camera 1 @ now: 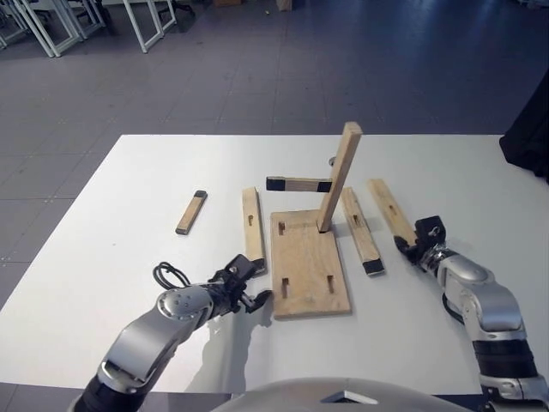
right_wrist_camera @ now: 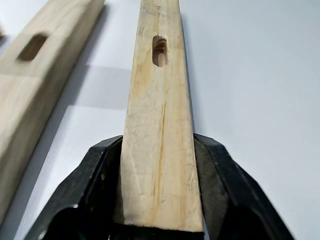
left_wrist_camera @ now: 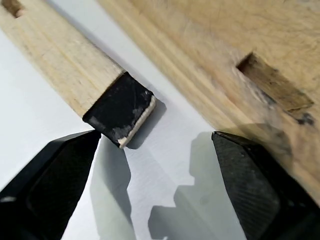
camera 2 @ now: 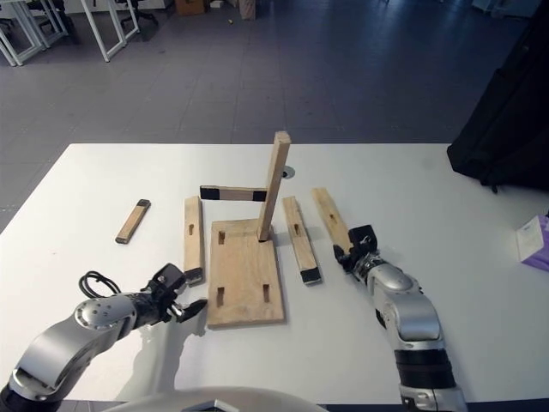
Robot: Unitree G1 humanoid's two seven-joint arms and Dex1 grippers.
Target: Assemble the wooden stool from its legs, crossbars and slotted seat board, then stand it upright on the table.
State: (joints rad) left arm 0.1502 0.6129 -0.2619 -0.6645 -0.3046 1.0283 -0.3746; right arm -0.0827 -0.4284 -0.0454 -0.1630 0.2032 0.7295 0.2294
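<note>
The slotted seat board (camera 1: 309, 266) lies flat on the white table. One leg (camera 1: 339, 176) stands upright in its far right slot, and a black-tipped crossbar (camera 1: 296, 184) sticks out of that leg to the left. Along the board's left side lies a leg (camera 1: 251, 225). Its black near end (left_wrist_camera: 122, 112) sits just ahead of my open left gripper (camera 1: 249, 287), between the fingers (left_wrist_camera: 55, 185). Another leg (camera 1: 360, 230) lies right of the board. My right gripper (camera 1: 412, 245) is shut on the near end of the rightmost leg (right_wrist_camera: 159, 100). A short crossbar (camera 1: 191, 212) lies apart at the left.
A black bag (camera 2: 506, 112) stands off the table's right side, and a small purple and white box (camera 2: 536, 240) sits at the right edge. Bare tabletop (camera 1: 103, 257) stretches left of the parts and toward the front edge.
</note>
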